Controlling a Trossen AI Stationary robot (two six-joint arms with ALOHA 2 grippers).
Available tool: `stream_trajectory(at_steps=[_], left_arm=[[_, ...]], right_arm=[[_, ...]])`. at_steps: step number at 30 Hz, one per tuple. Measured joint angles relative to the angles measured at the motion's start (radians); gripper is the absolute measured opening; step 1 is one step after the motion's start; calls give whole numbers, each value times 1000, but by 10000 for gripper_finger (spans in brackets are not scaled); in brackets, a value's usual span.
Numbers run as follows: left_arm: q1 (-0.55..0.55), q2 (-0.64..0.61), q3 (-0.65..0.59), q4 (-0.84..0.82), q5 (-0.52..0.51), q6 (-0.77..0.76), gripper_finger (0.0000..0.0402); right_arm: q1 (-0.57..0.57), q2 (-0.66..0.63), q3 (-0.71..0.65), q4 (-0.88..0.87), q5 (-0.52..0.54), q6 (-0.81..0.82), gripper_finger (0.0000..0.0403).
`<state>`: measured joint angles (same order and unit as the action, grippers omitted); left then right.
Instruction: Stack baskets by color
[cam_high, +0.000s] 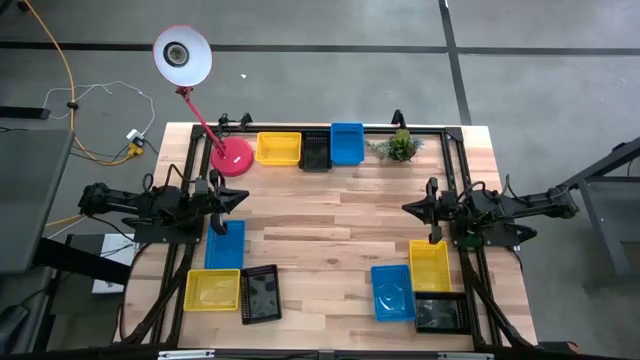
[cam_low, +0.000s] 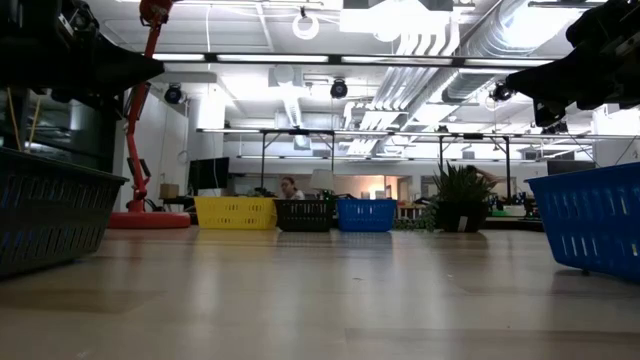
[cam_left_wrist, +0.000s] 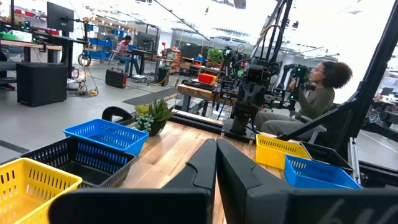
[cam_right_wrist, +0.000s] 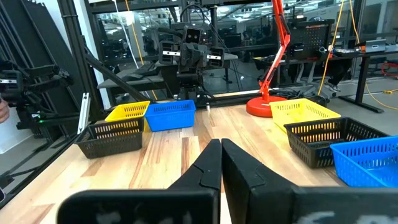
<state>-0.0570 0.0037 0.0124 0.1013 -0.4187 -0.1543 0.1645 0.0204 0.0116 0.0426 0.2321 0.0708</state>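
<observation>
Several mesh baskets stand on their bases on the wooden table in three groups. At the far edge stand a yellow basket (cam_high: 278, 148), a black basket (cam_high: 315, 153) and a blue basket (cam_high: 347, 142) in a row. Near left are a blue basket (cam_high: 224, 243), a yellow one (cam_high: 213, 290) and a black one (cam_high: 260, 294). Near right are a yellow basket (cam_high: 429, 264), a blue one (cam_high: 392, 291) and a black one (cam_high: 440, 312). My left gripper (cam_left_wrist: 216, 146) hovers shut at the table's left side, my right gripper (cam_right_wrist: 221, 144) shut at the right side; both point level toward the middle and hold nothing.
A pink desk lamp (cam_high: 230, 157) stands at the far left beside the yellow basket, and a small green plant (cam_high: 400, 147) at the far right. Bare wood lies between the two arms in the table's middle. A person (cam_left_wrist: 317, 93) sits beyond the table's right side.
</observation>
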Motion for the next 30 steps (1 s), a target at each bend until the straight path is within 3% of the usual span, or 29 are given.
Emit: stream_trajectory(at_steps=[7, 17, 24, 30], left_arm=[[0, 0, 0, 41, -13, 15, 1], [0, 51, 0, 238, -23, 53, 2], [12, 319, 165, 245, -141, 109, 53], [109, 632, 437, -13, -142, 111, 128]], right_arm=[[0, 0, 0, 0, 0, 0, 0], [0, 0, 0, 0, 0, 0, 0], [0, 0, 0, 0, 0, 0, 0], [0, 0, 0, 0, 0, 0, 0]])
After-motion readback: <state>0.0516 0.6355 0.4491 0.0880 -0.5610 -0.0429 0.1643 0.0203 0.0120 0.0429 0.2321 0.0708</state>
